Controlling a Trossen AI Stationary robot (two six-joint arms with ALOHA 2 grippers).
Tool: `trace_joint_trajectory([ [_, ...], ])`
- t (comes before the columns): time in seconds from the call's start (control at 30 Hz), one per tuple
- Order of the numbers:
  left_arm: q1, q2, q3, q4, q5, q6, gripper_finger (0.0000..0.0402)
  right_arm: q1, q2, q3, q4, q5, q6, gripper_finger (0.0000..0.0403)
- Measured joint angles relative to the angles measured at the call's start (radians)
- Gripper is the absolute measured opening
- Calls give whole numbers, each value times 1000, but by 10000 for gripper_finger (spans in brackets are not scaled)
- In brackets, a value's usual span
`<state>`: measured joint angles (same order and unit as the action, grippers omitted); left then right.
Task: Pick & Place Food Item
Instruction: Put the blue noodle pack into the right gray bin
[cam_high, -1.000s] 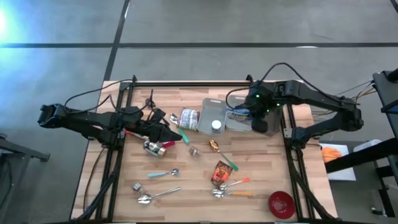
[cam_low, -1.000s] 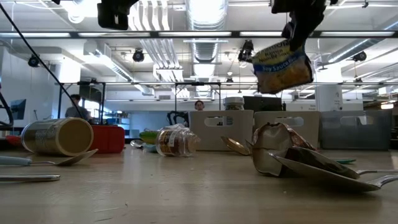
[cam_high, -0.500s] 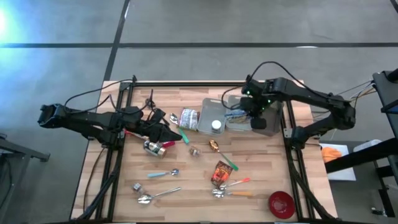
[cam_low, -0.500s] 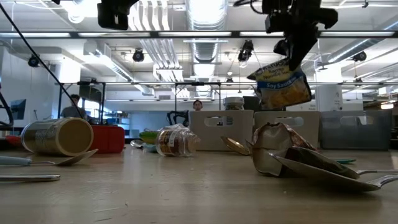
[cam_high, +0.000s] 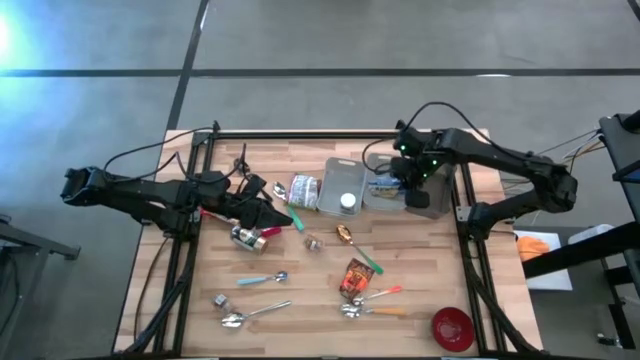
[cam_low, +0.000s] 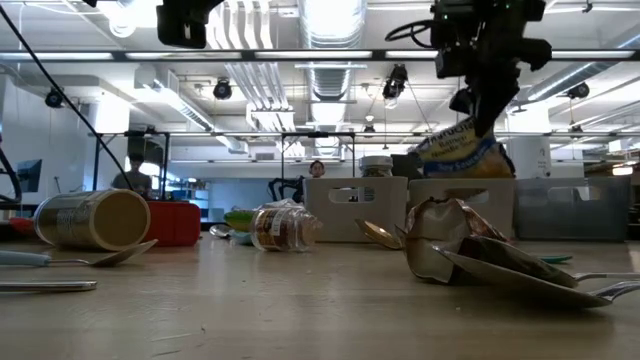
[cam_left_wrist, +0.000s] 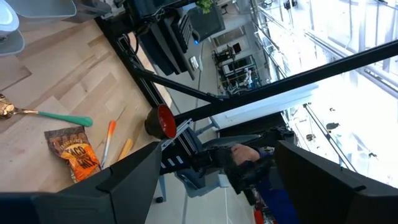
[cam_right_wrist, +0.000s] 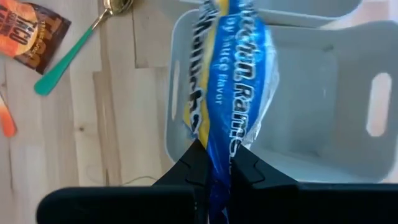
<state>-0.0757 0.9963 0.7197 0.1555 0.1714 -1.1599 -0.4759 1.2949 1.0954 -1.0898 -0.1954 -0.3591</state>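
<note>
My right gripper (cam_high: 404, 182) is shut on a blue and yellow ramen packet (cam_right_wrist: 227, 74), which hangs over a grey bin (cam_right_wrist: 323, 93) at the table's far right. In the low view the packet (cam_low: 460, 155) has its lower end at the bin's rim (cam_low: 462, 183). A second bin (cam_high: 345, 185) with a white thing in it stands beside it on the left. My left gripper (cam_high: 270, 215) waits open above the table's left half, holding nothing; its fingers (cam_left_wrist: 127, 171) stand wide apart. My right gripper pinches the ramen packet's upper edge (cam_right_wrist: 214, 152) between its two fingers, coming from above and pointing steeply down. The packet hangs below the fingers, its length running down toward the bin. Whether its lower end touches the bin, I cannot tell.
A tin can (cam_high: 305, 190) lies left of the bins. A taco seasoning packet (cam_high: 355, 275), a gold spoon with a green handle (cam_high: 357, 248), several other spoons (cam_high: 262, 279) and a red bowl (cam_high: 452, 328) lie on the near half. A small can (cam_high: 246, 237) lies below the left gripper.
My right gripper has sunk and shifted a little toward the table's left, still shut on the ramen packet. The packet has come down with it, from well above the bin to the height of the bin's rim.
</note>
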Motion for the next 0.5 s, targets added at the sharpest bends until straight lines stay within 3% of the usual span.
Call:
trace_joint_trajectory([
  [0.23, 0, 0, 0, 0, -5, 1, 315, 3, -2, -73, 73, -23, 29, 14],
  [0.5, 1, 0, 0, 0, -8, 3, 315, 5, -2, -46, 112, -60, 47, 14],
])
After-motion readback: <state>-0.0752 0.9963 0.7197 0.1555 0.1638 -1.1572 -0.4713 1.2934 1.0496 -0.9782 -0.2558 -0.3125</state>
